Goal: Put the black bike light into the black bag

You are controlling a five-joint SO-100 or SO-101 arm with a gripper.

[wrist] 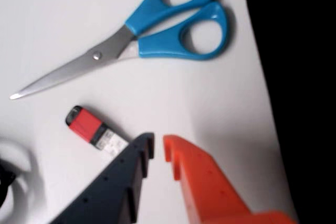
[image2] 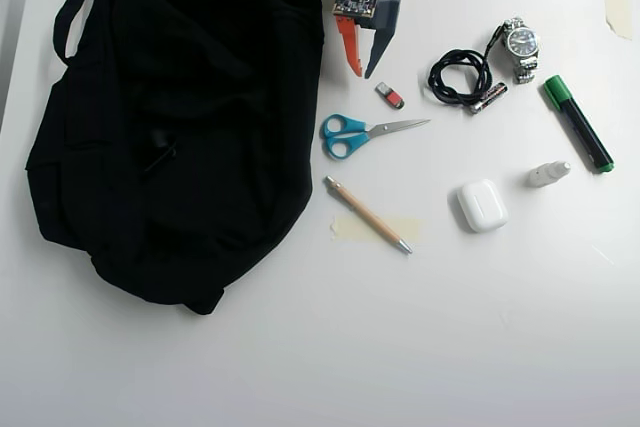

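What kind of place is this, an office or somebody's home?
Hard to say for certain. It looks like a desk or hobby table set up for robot practice: a plain white table laid with everyday items such as scissors, a watch and a black bag, beside a small robot gripper.

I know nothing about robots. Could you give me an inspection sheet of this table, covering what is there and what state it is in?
Surface: white table, with tape patches.
Job's things: black bag lies slumped on the left of the overhead view. The bike light is not surely seen; a small dark lump on the bag is too dark to identify.
Clutter: scissors, red stick, pen, earbud case, green marker, watch, battery, white bottle.
Grippers: gripper slightly open, empty, beside the red stick.
Cables: coiled black cable by the watch.
Surroundings: nothing seen.
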